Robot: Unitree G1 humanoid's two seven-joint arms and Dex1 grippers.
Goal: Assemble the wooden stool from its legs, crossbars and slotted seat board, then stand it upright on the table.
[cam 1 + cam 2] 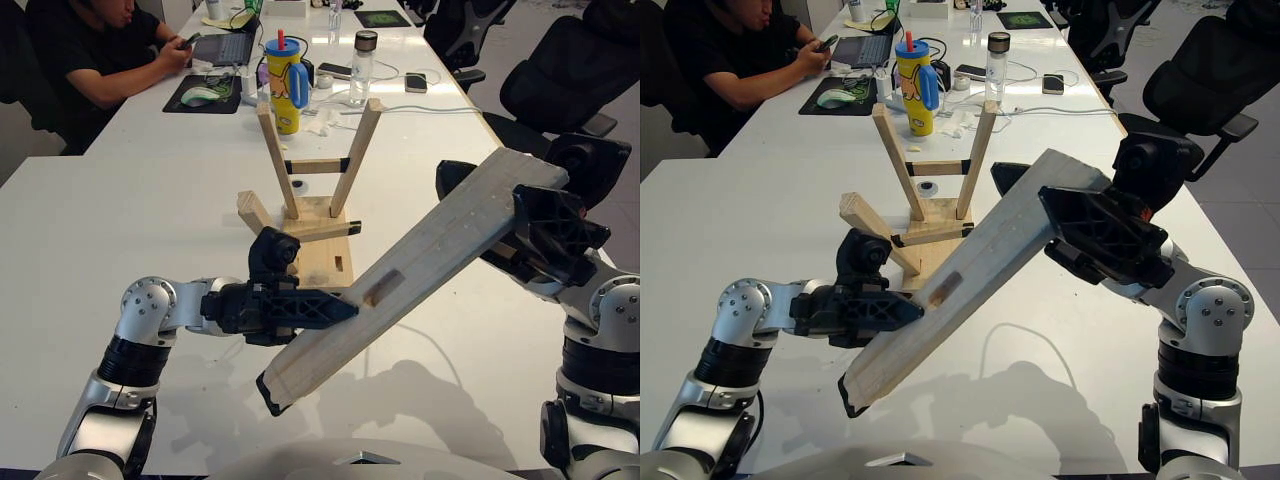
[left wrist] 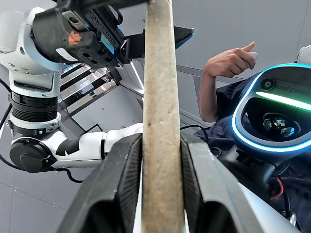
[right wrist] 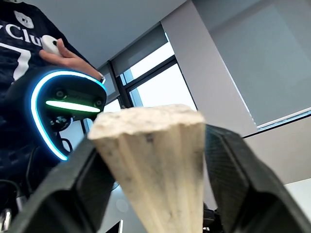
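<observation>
The job looks about half done: two legs [image 1: 275, 160] joined by a crossbar [image 1: 317, 166] stand on a flat board [image 1: 322, 258] at 12 o'clock on the surface [image 1: 120, 230]. The long slotted board [image 1: 430, 255] hangs tilted in the air, not yet fitted. The left gripper [image 1: 335, 308] has its fingers clamped on the board near its slot and the right gripper [image 1: 530, 235] grips the upper end at 2 o'clock. I can make out no label or writing on the wood.
</observation>
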